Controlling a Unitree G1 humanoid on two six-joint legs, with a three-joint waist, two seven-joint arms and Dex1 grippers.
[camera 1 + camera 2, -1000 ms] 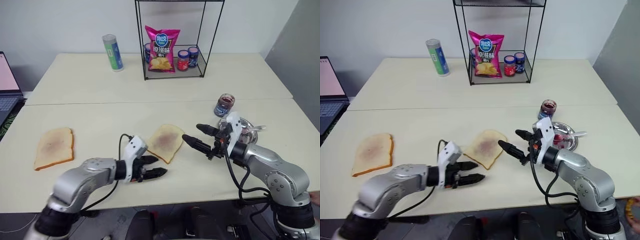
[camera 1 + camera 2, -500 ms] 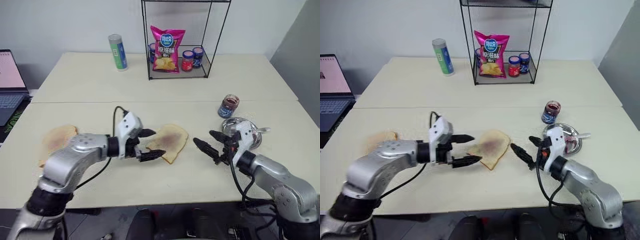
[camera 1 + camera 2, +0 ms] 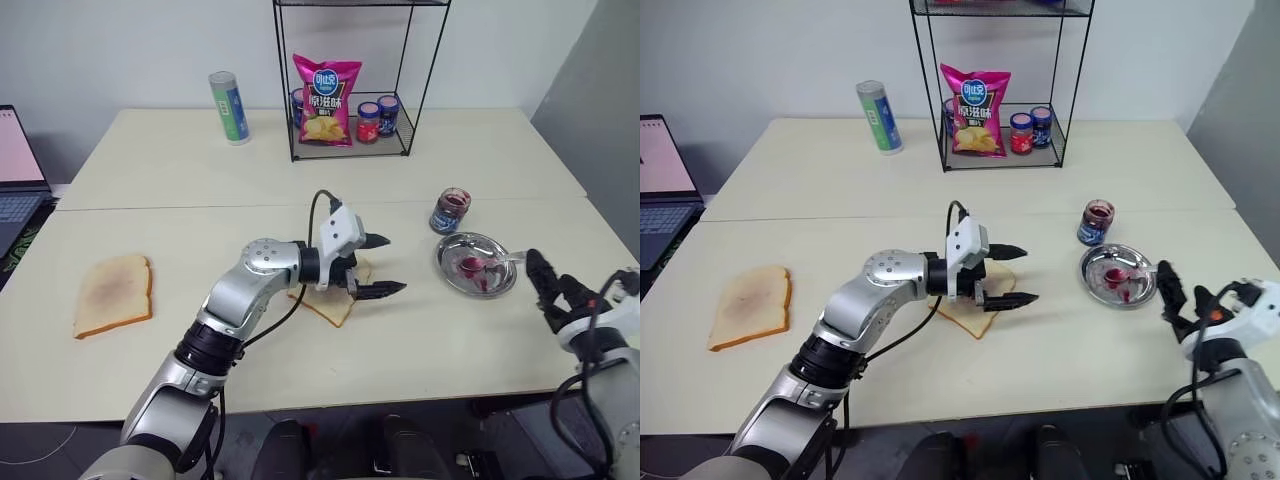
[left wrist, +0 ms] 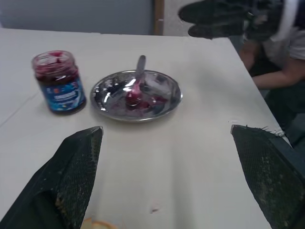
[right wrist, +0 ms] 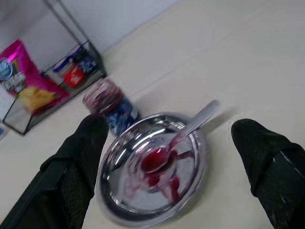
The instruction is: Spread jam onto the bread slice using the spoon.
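The bread slice (image 3: 328, 306) lies mid-table, pale tan with a brown crust, mostly covered by my left gripper (image 3: 392, 265). That gripper hangs open well above its right edge and points right, holding nothing. The spoon (image 5: 198, 121) rests in a round metal dish (image 3: 503, 287), its bowl down in the dish and its handle over the rim. Red jam (image 5: 167, 183) is smeared in the dish and fills the spoon's bowl. My right gripper (image 3: 553, 283) stands open and empty to the right of the dish, near the table's right edge.
An open jam jar (image 3: 450, 210) stands just behind the dish. A second bread slice (image 3: 112, 295) lies at the far left. At the back stand a wire rack (image 3: 350, 150) with a chip bag and small jars, and a can (image 3: 228, 106). A laptop (image 3: 15, 170) sits at the left edge.
My left gripper swung right and forward from the table's front to above the bread slice. My right gripper drew away rightwards from the bread to beyond the dish. The head camera shifted.
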